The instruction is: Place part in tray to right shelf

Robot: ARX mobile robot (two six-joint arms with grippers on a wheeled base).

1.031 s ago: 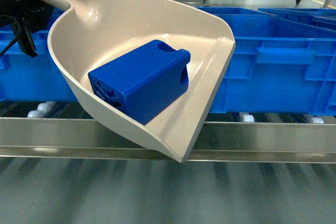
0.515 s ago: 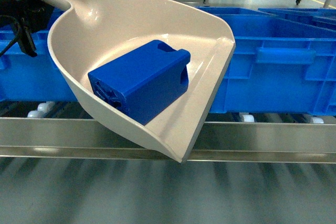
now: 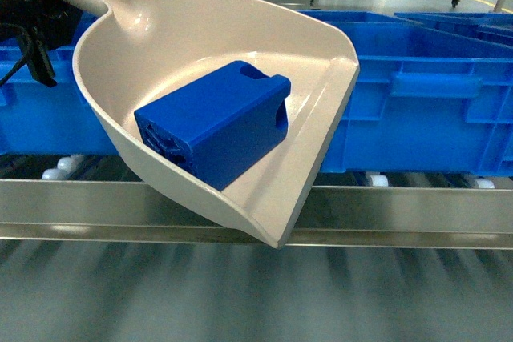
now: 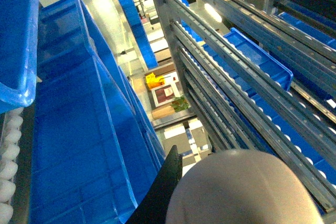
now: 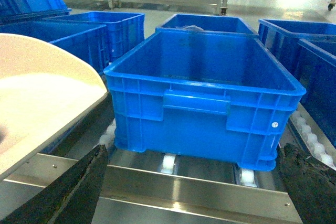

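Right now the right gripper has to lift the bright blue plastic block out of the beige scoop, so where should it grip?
Probably across the two long flat sides of the bright blue plastic block, coming from above: it lies on its side, tilted, and the beige scoop walls it in behind and below, leaving only the top clear.

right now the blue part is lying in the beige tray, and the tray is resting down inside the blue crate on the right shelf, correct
Not quite. The part does lie in the tray, but the head view shows the tray held up in front of the shelf's steel front rail, outside the blue crate.
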